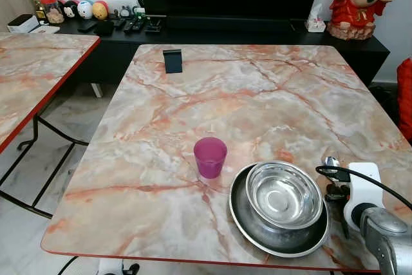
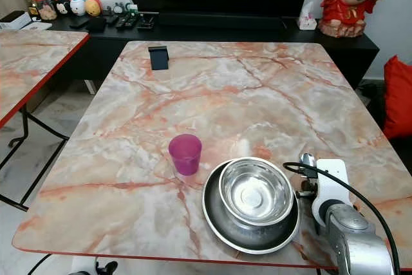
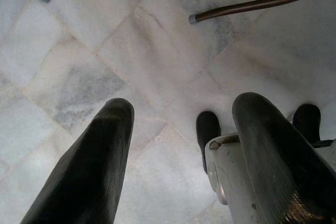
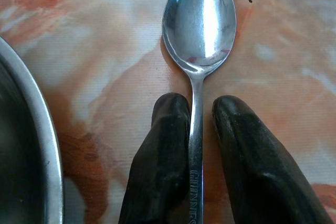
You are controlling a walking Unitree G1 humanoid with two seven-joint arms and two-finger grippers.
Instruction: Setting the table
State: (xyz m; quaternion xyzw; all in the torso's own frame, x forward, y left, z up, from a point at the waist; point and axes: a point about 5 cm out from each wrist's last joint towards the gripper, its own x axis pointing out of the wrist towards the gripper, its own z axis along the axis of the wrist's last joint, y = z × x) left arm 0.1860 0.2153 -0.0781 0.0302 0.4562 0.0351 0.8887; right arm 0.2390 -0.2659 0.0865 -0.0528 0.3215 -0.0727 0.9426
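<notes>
A: So, what have I got under the right gripper (image 4: 202,111)?

B: A polished steel spoon (image 4: 199,35), oval bowl facing up and mirror-bright, lying flat on the marble-patterned table (image 1: 257,94). Its thin handle runs between your two matte black fingers (image 4: 168,145), one on each side and pressing against it, so I read that as a grasp on the spoon. Some lettering is stamped on the handle, cropped but partly legible.

A: And from the head camera?

B: I see the spoon (image 1: 330,162) just beside the right rim of the round steel plate (image 1: 248,223), near the table's front edge. A shiny steel bowl (image 1: 284,194) sits inside the plate. A translucent pink cup (image 1: 210,156) stands upright close to the plate's left, apart from it.

A: Anything crowding me?

B: The plate's curved rim (image 4: 44,129) lies near your fingers. Farther off, a small dark stand (image 1: 172,60) sits at the table's far side, well apart.

A: Left gripper (image 3: 181,124)?

B: I see it hanging over pale marble floor tiles (image 3: 131,51), fingers spread and holding nothing.
</notes>
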